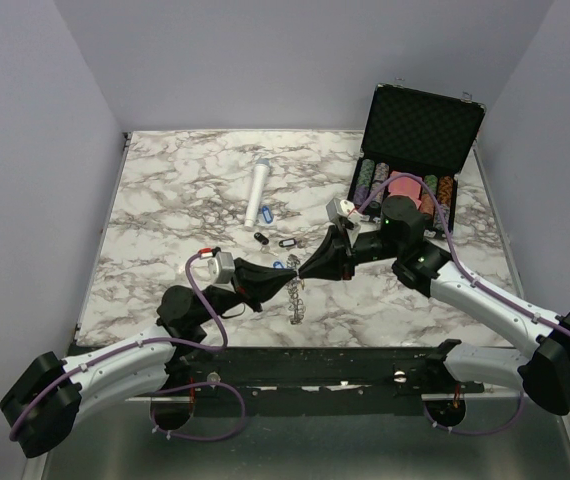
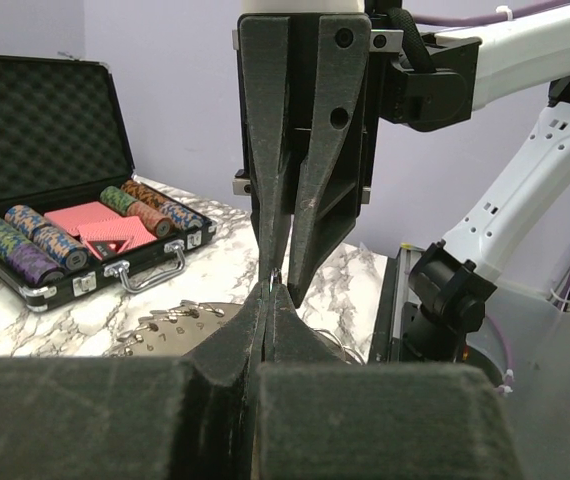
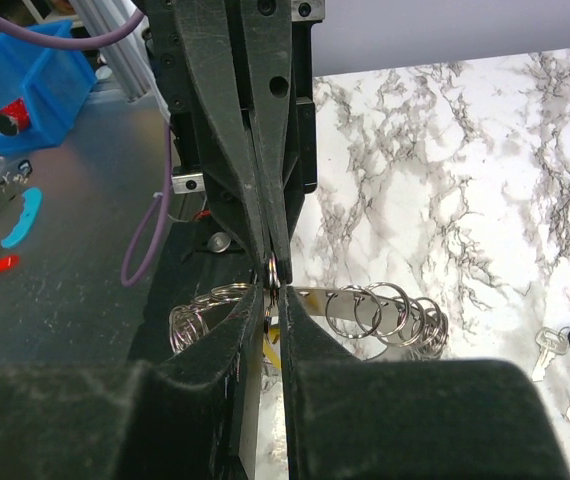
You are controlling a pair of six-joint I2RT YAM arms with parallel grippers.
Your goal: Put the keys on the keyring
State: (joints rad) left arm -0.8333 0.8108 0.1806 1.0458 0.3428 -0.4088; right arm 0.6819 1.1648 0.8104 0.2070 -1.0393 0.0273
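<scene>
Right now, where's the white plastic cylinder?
In the top view the white plastic cylinder lies on the marble table, centre-back, left of the open black chip case and just beyond the loose tagged keys.

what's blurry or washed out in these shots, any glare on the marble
Left wrist view: the left gripper looms dark and soft up close, the open black poker chip case sharp. Right wrist view: same near blur, the silvery metal keyring crisp, the white marble table bright but not blown out. Top view: even light, soft shadows under the arms, no hard glare.
</scene>
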